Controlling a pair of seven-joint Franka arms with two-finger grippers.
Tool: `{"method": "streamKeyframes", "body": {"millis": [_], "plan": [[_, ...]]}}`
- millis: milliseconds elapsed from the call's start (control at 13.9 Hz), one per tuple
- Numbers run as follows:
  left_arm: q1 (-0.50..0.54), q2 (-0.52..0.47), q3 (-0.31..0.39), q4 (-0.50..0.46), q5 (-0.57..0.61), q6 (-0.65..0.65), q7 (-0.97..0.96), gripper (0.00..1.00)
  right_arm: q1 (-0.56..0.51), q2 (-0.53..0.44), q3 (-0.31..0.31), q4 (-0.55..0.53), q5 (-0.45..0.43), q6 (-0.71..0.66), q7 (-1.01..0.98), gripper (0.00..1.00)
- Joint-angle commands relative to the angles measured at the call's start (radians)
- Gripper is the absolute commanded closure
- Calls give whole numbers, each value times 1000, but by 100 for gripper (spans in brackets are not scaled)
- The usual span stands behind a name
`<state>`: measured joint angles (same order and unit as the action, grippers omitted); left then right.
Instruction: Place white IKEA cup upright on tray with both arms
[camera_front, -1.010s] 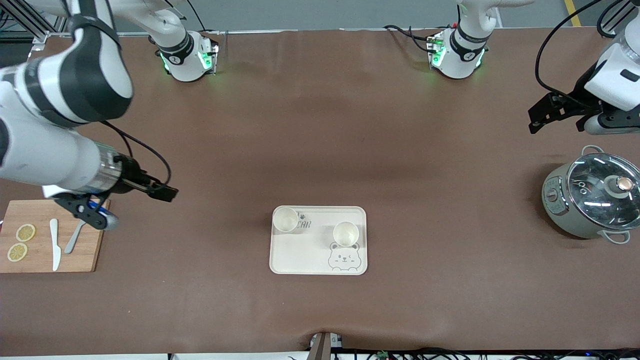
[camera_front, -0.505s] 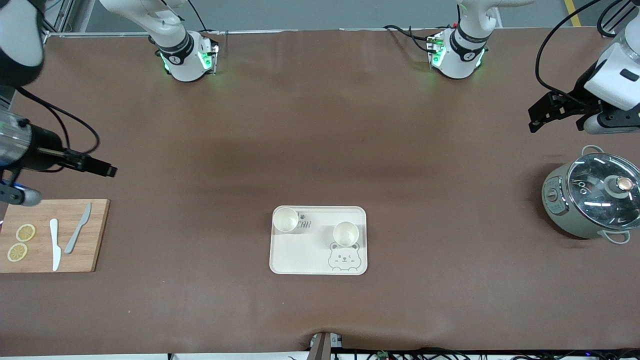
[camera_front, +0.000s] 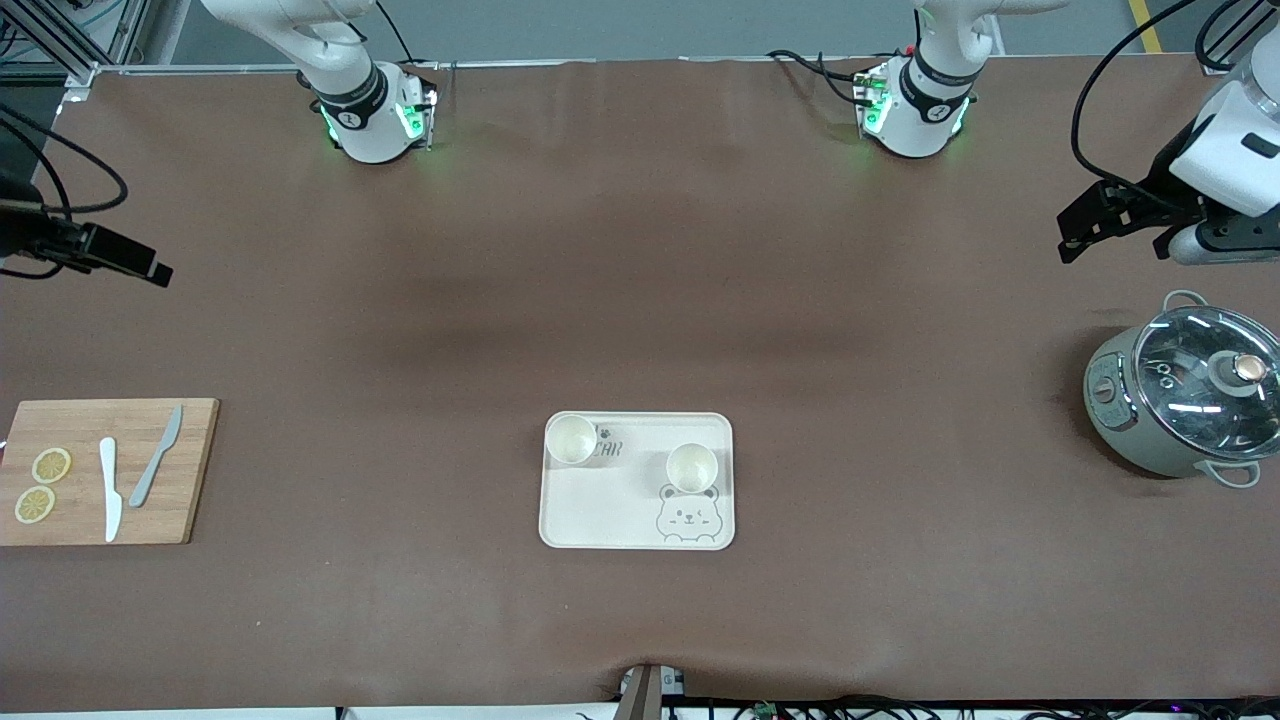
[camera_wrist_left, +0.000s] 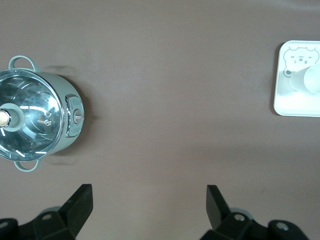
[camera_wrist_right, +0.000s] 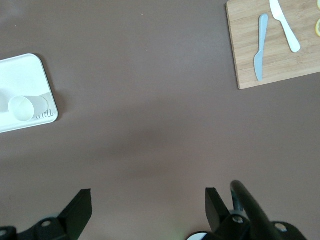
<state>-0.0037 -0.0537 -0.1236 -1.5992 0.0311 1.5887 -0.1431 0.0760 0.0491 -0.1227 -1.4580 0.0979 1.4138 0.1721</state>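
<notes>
Front view: the cream tray (camera_front: 637, 481) lies on the brown table (camera_front: 640, 300), midway between the two arms' ends and toward the camera's edge, with two white cups standing upright on it. One cup (camera_front: 572, 439) sits in the tray's corner toward the right arm's end and farther from the camera; the other cup (camera_front: 692, 467) stands just above the bear drawing. A wooden cutting board (camera_front: 105, 472) with lemon slices and two knives lies at the right arm's end, and a lidded pot (camera_front: 1182, 397) stands at the left arm's end. The right gripper (camera_front: 105, 254) hangs over bare table at the right arm's end; the left gripper (camera_front: 1120, 222) hangs over the table near the pot. Left wrist view: the left gripper's (camera_wrist_left: 148, 210) fingers are spread wide with nothing between them, above bare table, with the pot and the tray's bear end in sight. Right wrist view: the right gripper's (camera_wrist_right: 147, 210) fingers are likewise spread and empty, over bare table between tray and board.
</notes>
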Motion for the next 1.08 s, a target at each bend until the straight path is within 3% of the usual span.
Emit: {"method": "streamKeyframes", "body": {"millis": [0,289,1010], "plan": [[5,-20,-2,-15,0,-7,16,0,-12,-87,17,-85,-24,8,-20,0],[5,-17,-2,-18,0,-7,16,0,-113,-84,72,-27,-56,-8,-164,0],[7,-23,-1,-4,0,-30,16,0,-73,-94,89,-50,-75,-10,-149,0]]}}
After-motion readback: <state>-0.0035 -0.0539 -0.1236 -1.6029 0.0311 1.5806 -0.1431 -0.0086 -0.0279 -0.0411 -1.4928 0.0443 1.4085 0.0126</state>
